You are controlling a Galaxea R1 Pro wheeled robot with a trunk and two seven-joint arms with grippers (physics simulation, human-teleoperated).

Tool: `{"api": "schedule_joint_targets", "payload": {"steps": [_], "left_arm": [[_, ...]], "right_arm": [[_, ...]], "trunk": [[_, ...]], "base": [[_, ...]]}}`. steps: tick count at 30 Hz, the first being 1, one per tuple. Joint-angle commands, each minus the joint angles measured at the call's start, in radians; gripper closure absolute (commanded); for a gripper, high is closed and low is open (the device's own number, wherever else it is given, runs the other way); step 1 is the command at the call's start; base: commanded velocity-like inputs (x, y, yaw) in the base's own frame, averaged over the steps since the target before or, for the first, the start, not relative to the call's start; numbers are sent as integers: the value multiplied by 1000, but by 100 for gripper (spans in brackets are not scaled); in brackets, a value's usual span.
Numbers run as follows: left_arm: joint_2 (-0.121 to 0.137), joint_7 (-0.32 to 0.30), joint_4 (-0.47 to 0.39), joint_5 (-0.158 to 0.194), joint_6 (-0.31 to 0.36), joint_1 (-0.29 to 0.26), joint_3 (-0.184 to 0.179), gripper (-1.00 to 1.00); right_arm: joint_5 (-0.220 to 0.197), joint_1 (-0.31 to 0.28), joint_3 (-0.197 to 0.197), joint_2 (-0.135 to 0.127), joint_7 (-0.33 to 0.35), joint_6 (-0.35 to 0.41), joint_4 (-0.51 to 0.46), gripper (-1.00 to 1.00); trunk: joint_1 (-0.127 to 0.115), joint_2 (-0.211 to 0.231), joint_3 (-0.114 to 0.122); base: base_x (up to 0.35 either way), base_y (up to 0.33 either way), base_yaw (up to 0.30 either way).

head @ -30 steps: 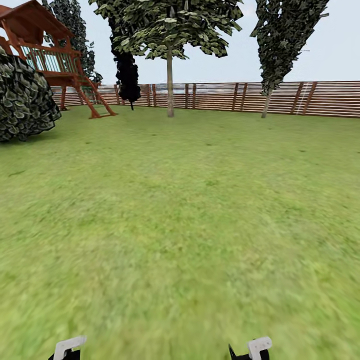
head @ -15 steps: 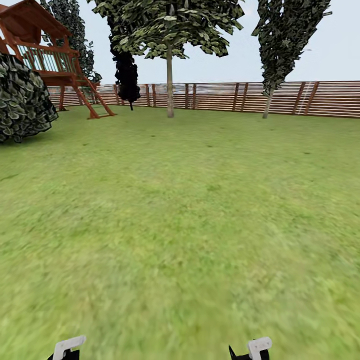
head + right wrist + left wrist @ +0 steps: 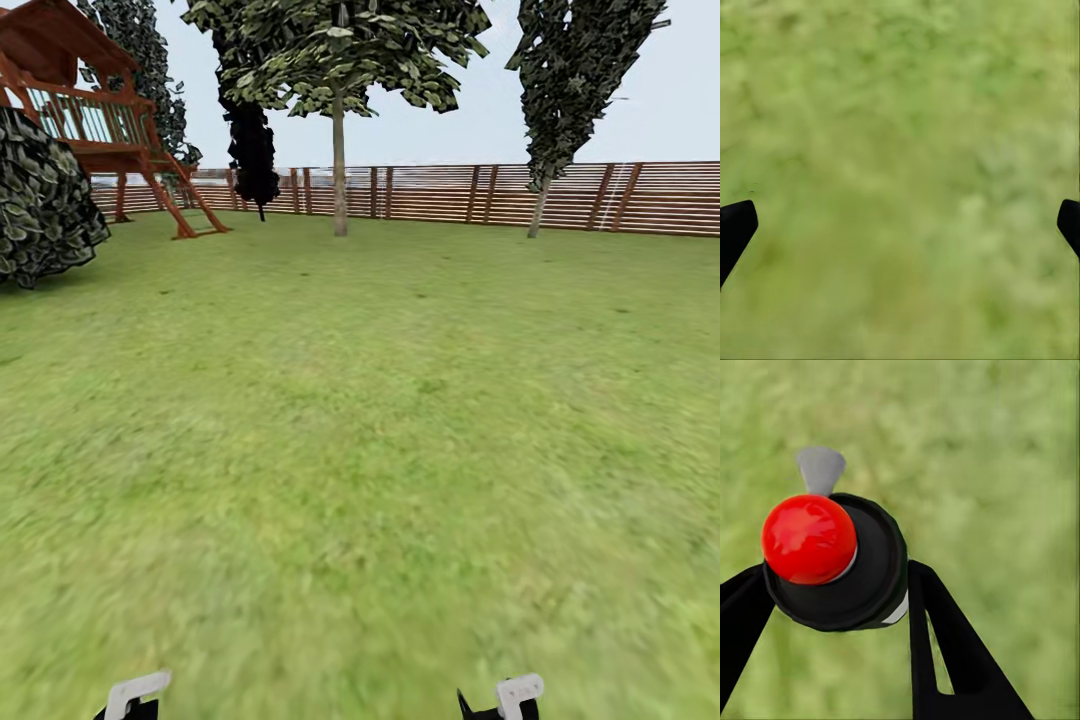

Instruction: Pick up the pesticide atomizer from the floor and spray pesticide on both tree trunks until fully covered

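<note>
Already gripped: left claw (image 3: 832, 607) is closed on the pesticide atomizer (image 3: 832, 559), red cap and grey nozzle facing the wrist camera, grass floor (image 3: 360, 480) beneath. Right claw (image 3: 900, 225) is spread wide, holding nothing. Both sit low at 6 o'clock in the head view. Nearer tree trunk (image 3: 339, 165) stands far off at 12 o'clock; second trunk (image 3: 539, 208) at 1 o'clock by the fence (image 3: 640, 198). Left arm sprays; long drive needed first.
</note>
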Motion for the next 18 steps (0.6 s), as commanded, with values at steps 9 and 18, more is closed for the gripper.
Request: {"api": "schedule_joint_targets", "payload": {"steps": [9,18], "left_arm": [[-1,0,0,-1,0,0,0,100],[0,-2,0,-2,0,0,0,100]], "right_arm": [[0,0,0,0,0,0,0,-100],[0,0,0,0,0,0,0,-100]], "trunk": [[0,0,0],[0,0,0]], "base": [[339,0,0],[339,0,0]]}}
